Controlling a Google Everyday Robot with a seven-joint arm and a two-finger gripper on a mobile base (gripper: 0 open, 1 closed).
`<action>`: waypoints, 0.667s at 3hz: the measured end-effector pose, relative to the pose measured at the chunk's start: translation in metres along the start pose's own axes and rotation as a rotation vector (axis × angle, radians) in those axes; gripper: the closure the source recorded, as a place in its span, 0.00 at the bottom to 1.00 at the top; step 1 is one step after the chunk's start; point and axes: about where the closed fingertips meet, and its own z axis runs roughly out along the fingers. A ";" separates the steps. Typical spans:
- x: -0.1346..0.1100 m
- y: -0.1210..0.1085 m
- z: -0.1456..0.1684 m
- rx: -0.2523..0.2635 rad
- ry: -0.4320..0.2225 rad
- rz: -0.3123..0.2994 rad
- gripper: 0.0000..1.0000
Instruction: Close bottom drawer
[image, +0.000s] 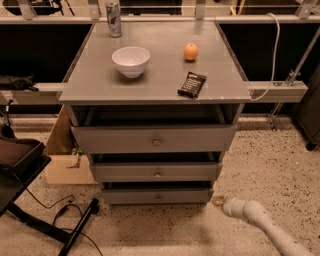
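The bottom drawer (157, 196) is the narrowest grey front at the foot of the cabinet, with a small round metal knob (158, 198). It stands slightly out, with a dark gap above its front. My gripper (217, 201) is low at the drawer's right end, next to the front's right corner. The white arm (262, 225) runs from it to the lower right corner of the view.
Above are the mid-width drawer (156, 172) and the widest drawer (154, 139). The cabinet top holds a white bowl (130, 60), an orange (190, 51), a dark snack bar (192, 84) and a can (114, 18). A cardboard box (65, 160), black chair base and cables lie on the left floor.
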 end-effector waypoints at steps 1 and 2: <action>0.009 -0.009 -0.035 0.060 0.046 -0.035 0.94; 0.020 -0.016 -0.084 0.123 0.102 -0.082 1.00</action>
